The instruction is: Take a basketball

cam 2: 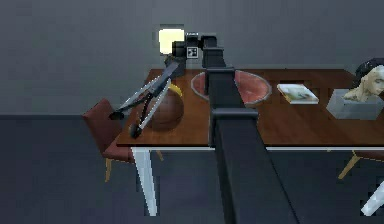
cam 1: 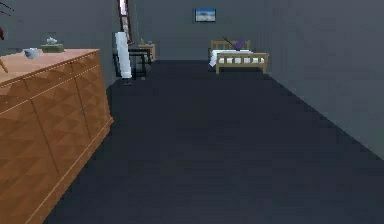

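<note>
Arm side view shows a brown tabletop (cam 2: 300, 125) on white legs. The ball (cam 2: 170, 112), round and orange-brown, sits near the tabletop's left edge. The arm (cam 2: 235, 140) reaches across the tabletop. The tool (cam 2: 125, 122) points down by the ball with two thin fingers (cam 2: 145, 92).

The fingers are apart. I cannot tell if the tool holds anything, because the ball lies right at it on the tabletop. I cannot tell if it touches the ball either.

A red bowl (cam 2: 250, 90) sits near the middle, just beside the arm. A book (cam 2: 298, 93) lies further right.

The step looks like the grab, with the tool down at the ball. Next, I think the tool needs a firm hold on the ball. Then it needs a lift straight up, clear of the tabletop and away from the bowl. The ball is round, so a push may roll it off the left edge.
</note>
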